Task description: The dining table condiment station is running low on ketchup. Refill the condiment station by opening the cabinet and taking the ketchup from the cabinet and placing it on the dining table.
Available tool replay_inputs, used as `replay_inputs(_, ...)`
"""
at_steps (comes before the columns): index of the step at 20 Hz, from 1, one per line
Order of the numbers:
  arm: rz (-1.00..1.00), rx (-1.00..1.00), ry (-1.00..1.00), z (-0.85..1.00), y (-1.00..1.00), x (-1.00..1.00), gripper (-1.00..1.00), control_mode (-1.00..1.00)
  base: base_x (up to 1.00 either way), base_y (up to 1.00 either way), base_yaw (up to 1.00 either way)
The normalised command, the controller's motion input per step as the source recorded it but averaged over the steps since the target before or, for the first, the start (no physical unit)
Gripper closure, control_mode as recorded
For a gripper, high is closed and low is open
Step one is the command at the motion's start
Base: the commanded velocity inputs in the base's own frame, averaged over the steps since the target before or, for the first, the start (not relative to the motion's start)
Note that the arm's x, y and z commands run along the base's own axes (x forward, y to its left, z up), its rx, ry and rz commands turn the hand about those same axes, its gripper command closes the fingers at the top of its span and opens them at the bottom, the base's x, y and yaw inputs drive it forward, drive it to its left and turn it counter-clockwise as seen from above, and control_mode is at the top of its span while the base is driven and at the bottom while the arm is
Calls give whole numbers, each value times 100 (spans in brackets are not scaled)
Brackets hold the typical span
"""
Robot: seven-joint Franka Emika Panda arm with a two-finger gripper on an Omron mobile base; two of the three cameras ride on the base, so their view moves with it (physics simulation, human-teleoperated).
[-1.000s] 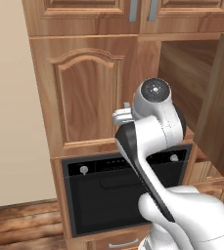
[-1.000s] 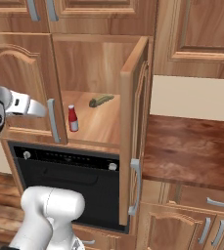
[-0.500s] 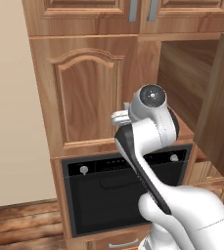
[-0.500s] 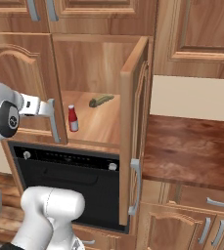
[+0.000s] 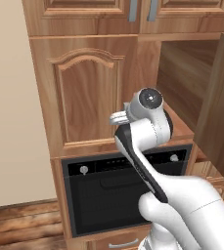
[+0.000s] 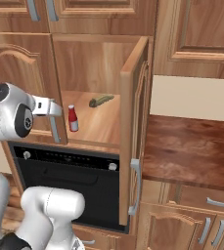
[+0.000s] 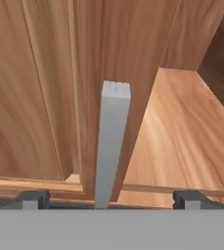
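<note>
Hand view: the gripper (image 7: 108,199), jaws wide apart, straddles the grey bar handle (image 7: 111,141) of the mid-brown arched-door cabinet (image 6: 135,122); right base view: small red white-labelled ketchup bottle (image 6: 73,118) stands inside the open cabinet.

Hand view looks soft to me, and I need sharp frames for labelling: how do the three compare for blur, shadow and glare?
Hand view: the grey handle and the wood grain are soft, no glare. Right base view: crisp, ketchup readable, cabinet interior evenly lit with faint shadows. Left base view: sharp, flat light, only mild shine on the white arm.
</note>
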Motion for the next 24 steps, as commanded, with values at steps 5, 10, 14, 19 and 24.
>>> replay_inputs(5, 5, 0, 0, -16, 0, 44, -100, -100, 0, 0, 0)
replay_inputs(10, 4, 0, 0, -17, 0, 40, -100, -100, 0, 0, 0)
replay_inputs(14, 5, 0, 0, -16, 0, 30, -100, -100, 0, 0, 0)
replay_inputs(19, 5, 0, 0, -25, 0, 27, -100, -100, 0, 0, 0)
replay_inputs(24, 3, 0, 0, -33, 2, 26, -100, -100, 0, 0, 0)
